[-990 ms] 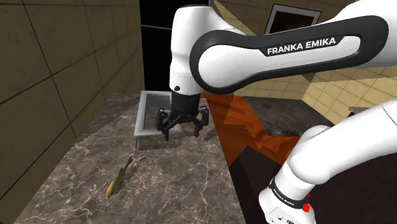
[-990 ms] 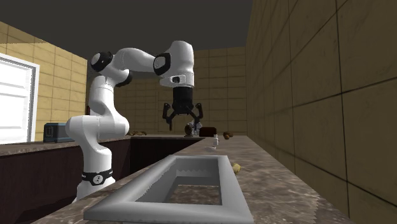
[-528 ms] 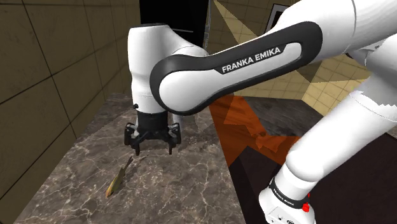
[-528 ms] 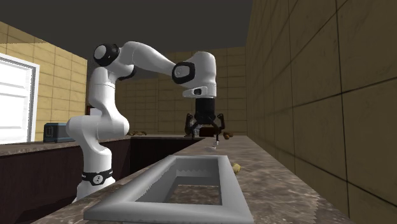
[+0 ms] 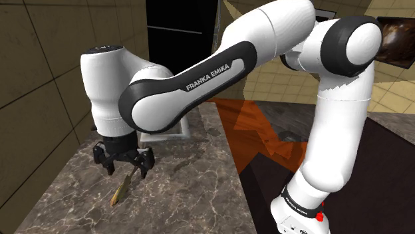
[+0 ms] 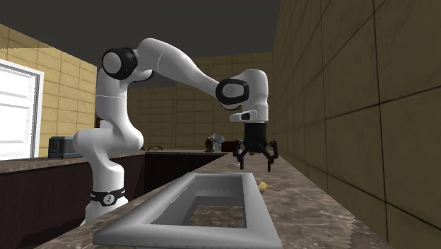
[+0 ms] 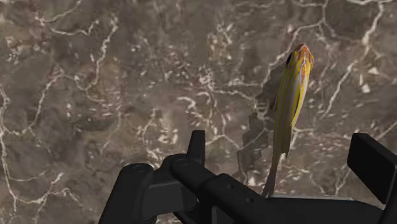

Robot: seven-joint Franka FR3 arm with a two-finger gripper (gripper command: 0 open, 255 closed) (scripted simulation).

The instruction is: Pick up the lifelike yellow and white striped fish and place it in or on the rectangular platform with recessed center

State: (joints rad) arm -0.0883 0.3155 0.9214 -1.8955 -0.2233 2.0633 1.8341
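Note:
A slim yellow and white striped fish point(image 5: 121, 190) lies flat on the marble counter; it also appears as a small yellow shape point(image 6: 263, 187) beyond the platform. My black gripper point(image 5: 124, 169) hangs open just above the fish's far end, close to the counter. In the wrist view the fish point(image 7: 292, 95) lies on the stone between and ahead of the spread fingers point(image 7: 372, 165), untouched. The grey rectangular platform point(image 6: 253, 212) with a sunken middle sits farther along the counter; in the shoulder view one edge of it point(image 5: 189, 125) shows behind the arm.
A tan tiled wall point(image 5: 46, 80) runs along the counter's left side in the shoulder view. The counter's edge point(image 5: 233, 166) drops to an orange-brown floor on the right. A black area point(image 5: 179, 40) lies behind. A grey-blue box point(image 6: 67, 146) stands on another counter.
The arm has swung away from above the platform, across the counter toward the wall, and lowered. The open gripper now hangs right over the fish, which has not moved.

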